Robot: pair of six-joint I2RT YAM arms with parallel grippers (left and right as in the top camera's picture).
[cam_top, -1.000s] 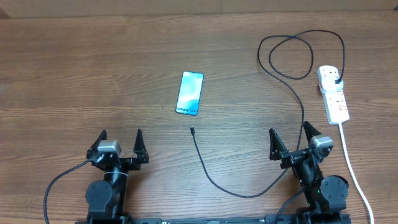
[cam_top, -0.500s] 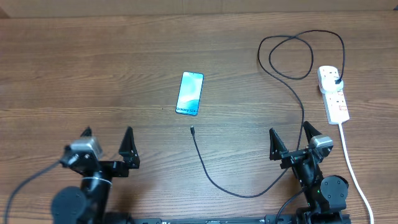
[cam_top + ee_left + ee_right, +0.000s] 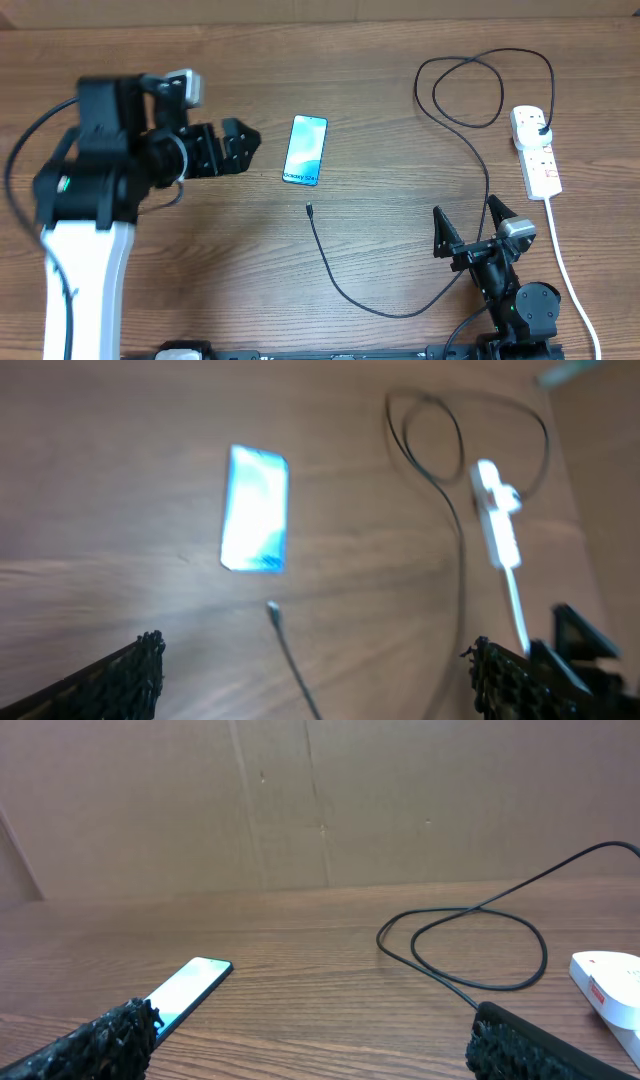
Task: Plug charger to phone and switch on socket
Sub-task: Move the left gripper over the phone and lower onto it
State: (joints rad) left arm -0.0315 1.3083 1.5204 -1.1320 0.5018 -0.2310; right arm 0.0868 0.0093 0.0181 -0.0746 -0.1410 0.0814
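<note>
The phone (image 3: 305, 150) lies flat at the table's middle, light blue screen up; it also shows in the left wrist view (image 3: 255, 509) and the right wrist view (image 3: 183, 989). The charger cable (image 3: 345, 285) runs from its connector tip (image 3: 309, 210) just below the phone, loops at the back right, and its black plug (image 3: 541, 129) sits in the white socket strip (image 3: 537, 152). My left gripper (image 3: 238, 148) is raised, open and empty, left of the phone. My right gripper (image 3: 470, 222) is open and empty near the front right edge.
The socket's white cord (image 3: 565, 268) runs along the right side toward the front edge, close to my right arm's base. A cardboard wall (image 3: 320, 800) stands behind the table. The cable loop (image 3: 470, 90) lies at the back right.
My left arm has risen from the front left and swung up toward the phone, its gripper now level with the phone's left side. The right arm, phone and cable have not moved.
</note>
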